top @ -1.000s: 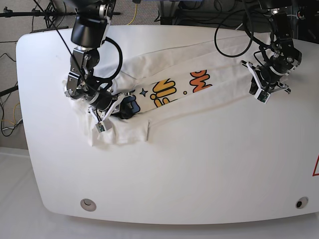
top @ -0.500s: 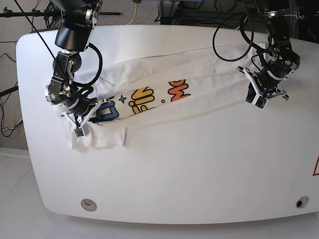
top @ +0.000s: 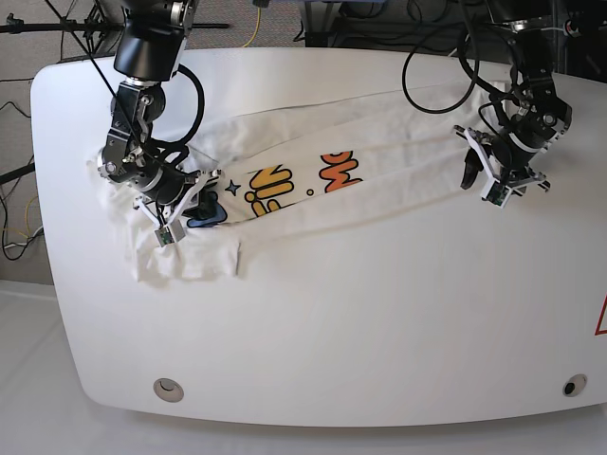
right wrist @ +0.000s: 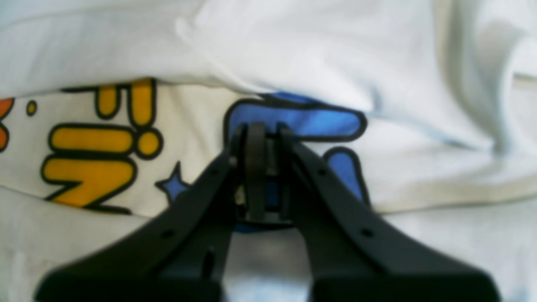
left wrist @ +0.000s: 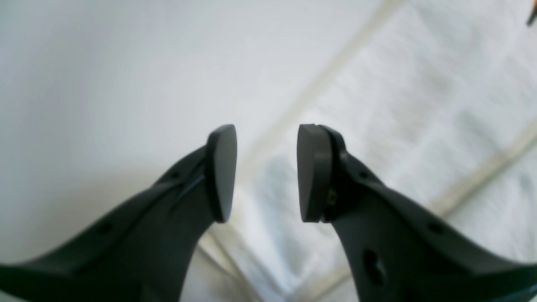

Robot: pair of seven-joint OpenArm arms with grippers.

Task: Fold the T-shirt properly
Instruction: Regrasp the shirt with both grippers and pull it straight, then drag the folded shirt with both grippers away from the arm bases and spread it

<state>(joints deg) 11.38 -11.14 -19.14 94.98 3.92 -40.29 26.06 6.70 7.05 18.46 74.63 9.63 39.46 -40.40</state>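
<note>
The T-shirt [top: 313, 175] lay as a long, loosely folded band across the upper half of the base view, on the white counter [top: 379, 322], its printed lettering facing up. At the left of that view, the right hand [top: 180, 210] hovered over the blue lettering; the wrist view showed its fingers [right wrist: 255, 167] pressed together above the fabric. At the upper right, the left hand [top: 488, 180] was positioned over the shirt's plain end. Its fingers [left wrist: 222, 172] were spread apart, with nothing between them, and white cloth visible below.
</note>
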